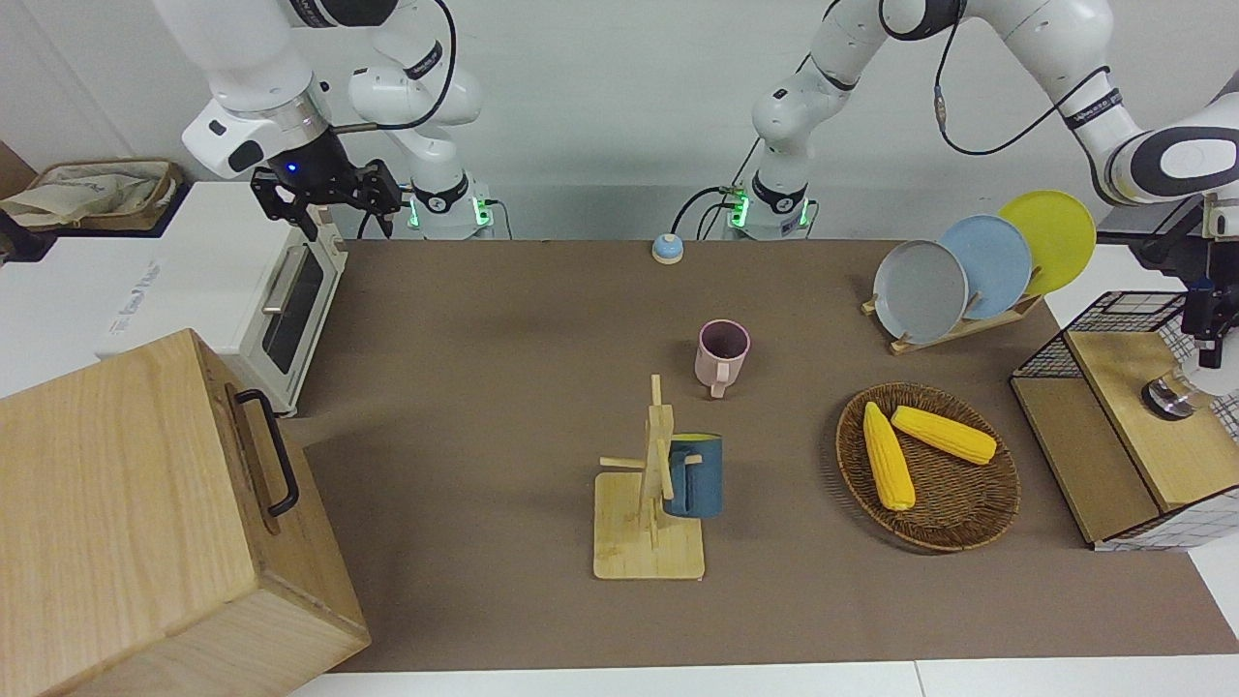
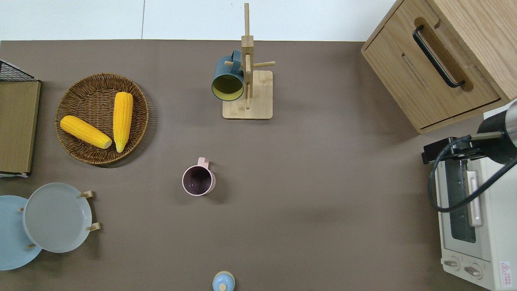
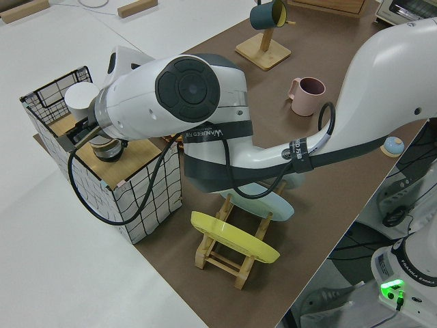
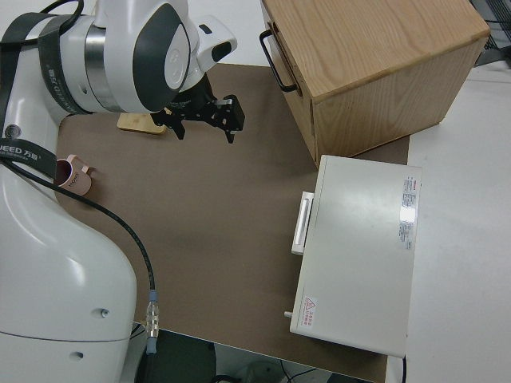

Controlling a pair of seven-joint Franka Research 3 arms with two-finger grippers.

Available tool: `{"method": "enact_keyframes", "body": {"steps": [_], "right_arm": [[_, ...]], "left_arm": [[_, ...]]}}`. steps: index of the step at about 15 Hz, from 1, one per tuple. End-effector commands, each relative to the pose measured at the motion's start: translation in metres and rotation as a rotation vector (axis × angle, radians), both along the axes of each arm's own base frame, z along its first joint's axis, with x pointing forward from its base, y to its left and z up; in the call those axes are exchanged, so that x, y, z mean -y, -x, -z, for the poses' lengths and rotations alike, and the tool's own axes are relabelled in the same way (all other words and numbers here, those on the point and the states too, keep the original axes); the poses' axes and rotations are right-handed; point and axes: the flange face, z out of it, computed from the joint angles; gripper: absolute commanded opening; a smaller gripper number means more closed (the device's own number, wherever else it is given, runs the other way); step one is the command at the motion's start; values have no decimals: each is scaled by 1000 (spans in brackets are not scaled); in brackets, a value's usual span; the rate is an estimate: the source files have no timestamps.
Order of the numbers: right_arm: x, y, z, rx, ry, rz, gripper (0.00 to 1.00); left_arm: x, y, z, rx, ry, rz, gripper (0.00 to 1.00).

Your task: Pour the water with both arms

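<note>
Pink mug: upright on the brown table near its middle, handle turned away from the robots, standing alone.
Left gripper: low at the wire crate at the left arm's end of the table, right beside a round white-topped thing on the crate's wooden top. Fingers open; can't tell contact.
Right gripper: up in the air at the edge of the white toaster oven, fingers spread, nothing in them.
Mug tree: farther from the robots than the pink mug; blue mug hangs on a peg.
Basket: two corn cobs in it, between mug tree and crate.
Plates: three, on edge in a wooden rack.
</note>
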Motion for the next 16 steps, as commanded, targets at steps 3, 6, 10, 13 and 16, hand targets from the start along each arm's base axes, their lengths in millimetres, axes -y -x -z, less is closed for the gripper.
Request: {"method": "enact_keyframes", "body": {"steps": [3, 6, 10, 13, 16], "right_arm": [[1, 3, -3, 7, -19, -15, 992], [1, 3, -4, 8, -19, -15, 992], [1, 3, -3, 7, -19, -15, 992], [1, 3, -3, 7, -19, -15, 992], [1, 3, -3, 7, -19, -15, 992]], "left_arm": [[-2, 5, -50, -172, 95, -61, 993], [2, 4, -54, -177, 125, -85, 993], [3, 6, -47, -210, 142, -75, 993], [10, 17, -49, -336, 143, -56, 993], [25, 27, -68, -436, 77, -57, 993]]}}
